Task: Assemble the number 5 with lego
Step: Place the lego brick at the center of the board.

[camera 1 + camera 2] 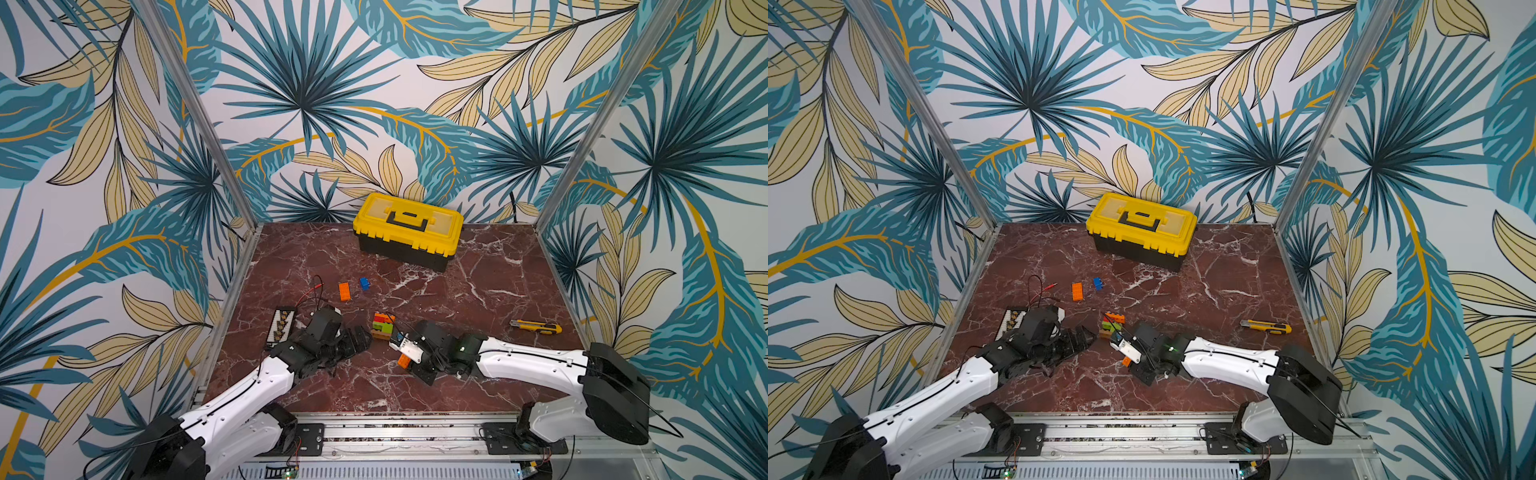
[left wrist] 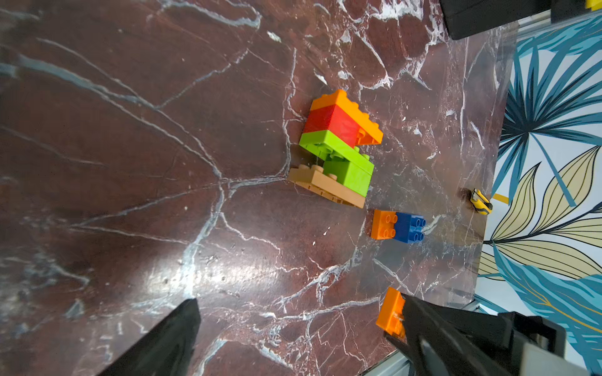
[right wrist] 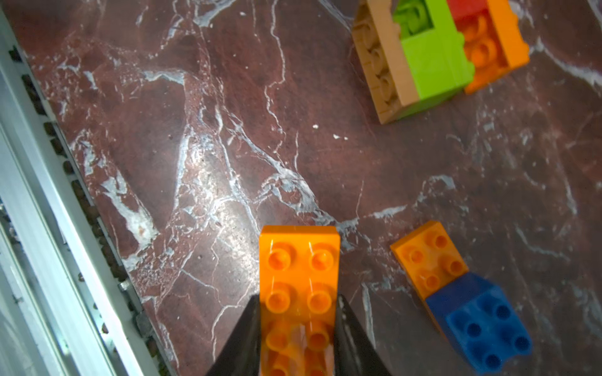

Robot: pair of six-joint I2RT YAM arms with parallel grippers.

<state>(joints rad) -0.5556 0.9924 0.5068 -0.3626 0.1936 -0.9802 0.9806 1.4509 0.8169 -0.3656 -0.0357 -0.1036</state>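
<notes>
You have ten bricks to account for: four orange, two blue, two green, one red, one tan. Five make up the stack [image 2: 338, 149] mid-counter [image 1: 478, 299]: tan, two green, red, orange. A loose orange brick [image 1: 344, 291] and a blue brick [image 1: 364, 283] lie apart, nearer the toolbox [image 1: 407, 230]. A joined orange-blue pair [image 3: 456, 286] shows in both wrist views; in the top views the right arm hides nearly all of it. Your right gripper [image 3: 298, 301] is clamped on the held orange brick [image 3: 299, 260], whose rear end is blurred. Your left gripper [image 1: 360, 338] is spread wide and empty, just beside the stack. One knife [image 1: 536, 327] lies well to the right.
</notes>
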